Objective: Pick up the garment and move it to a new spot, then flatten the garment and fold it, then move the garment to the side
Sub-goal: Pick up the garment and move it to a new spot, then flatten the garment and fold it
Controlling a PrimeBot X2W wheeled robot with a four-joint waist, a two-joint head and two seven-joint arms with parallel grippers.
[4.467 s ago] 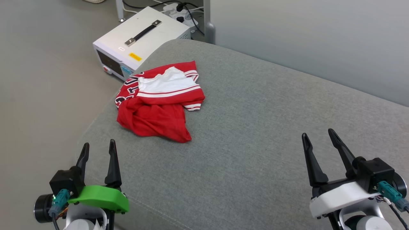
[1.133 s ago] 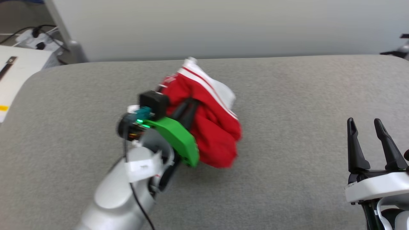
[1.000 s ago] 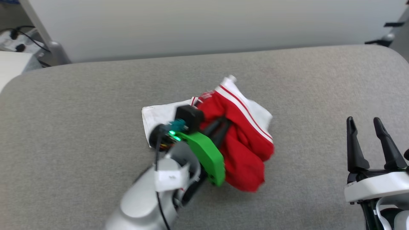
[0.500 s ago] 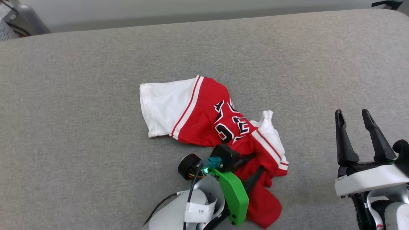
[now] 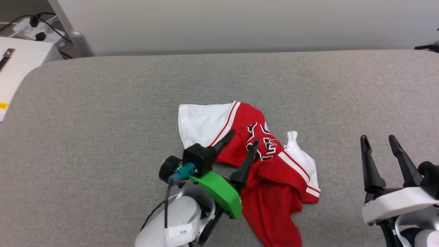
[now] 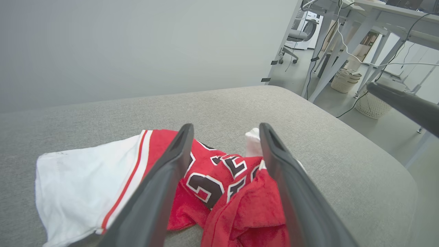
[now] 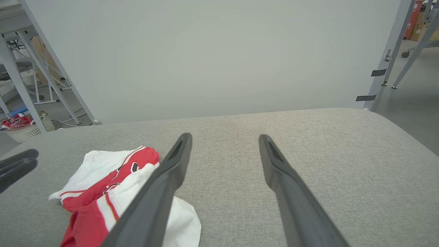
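The shirt (image 5: 274, 178) lies in a messy heap on the grey cushion (image 5: 103, 120). One white sleeve is flat, but the rest is folded over itself. The left gripper (image 5: 245, 136) is right over the shirt's left side, fingers spread wide and holding nothing. The right gripper (image 5: 377, 137) is far to the shirt's right, also spread and empty.

I think a grab now could pinch two layers at once. Then a pull would drag the whole heap, not smooth it. A finger could also snag in a fold.

The cushion is wide and looks soft. Behind the shirt is a plain wall (image 5: 240, 24). Far to the shirt's left sit a white box (image 5: 17, 65) and plugs (image 5: 32, 25). Beyond the shirt, the left wrist view shows desks (image 6: 377, 20) and a basket (image 6: 344, 79).
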